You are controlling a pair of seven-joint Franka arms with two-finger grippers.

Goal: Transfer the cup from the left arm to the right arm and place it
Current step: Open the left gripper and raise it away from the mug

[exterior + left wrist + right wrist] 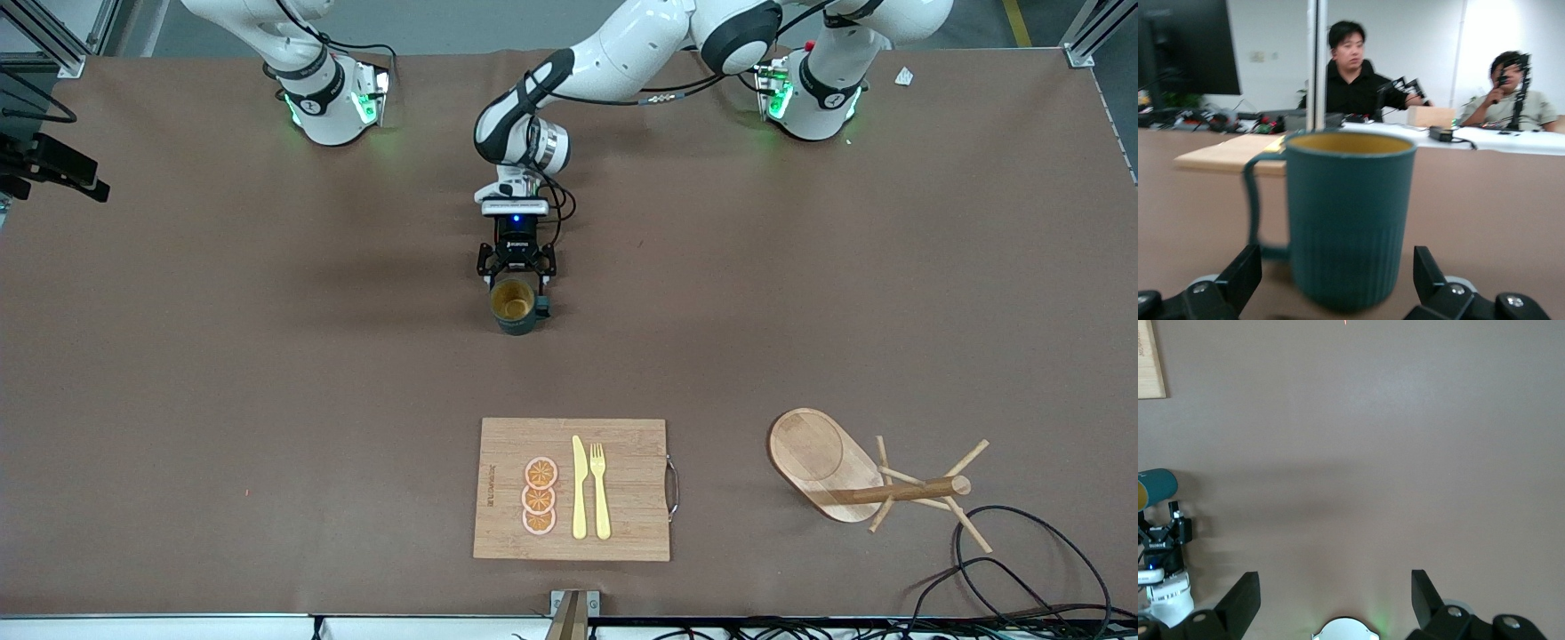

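The cup (514, 306) is standing upright on the counter (267, 356), centre of the front view, w/ the left gripper (516, 286) right at it, low over the counter. Left gripper is sitting spread: in the left wrist view both fingers (1238, 277) are flanking the cup (1348, 217) w/ gaps showing each side, so nothing pinched, the cup resting on its own base. Cup's long axis is running vertical, mouth up; handle is sticking out sideways toward the left arm's end of the counter.

Right gripper (1335, 600) is hanging high in its wrist view, also spread and empty, over bare counter; the cup (1155, 488) is showing at that view's left-centre edge. Right arm is reaching in the front view beyond its base at upper left, and it's moving. Left arm is clearly the nearer one. Judging from this, the right arm needs to come across to centre to take over.

Looks: dark teal-green mug, ribbed lower wall, smooth upper band, squarish loop handle, yellowish-tan inside, seemingly empty.
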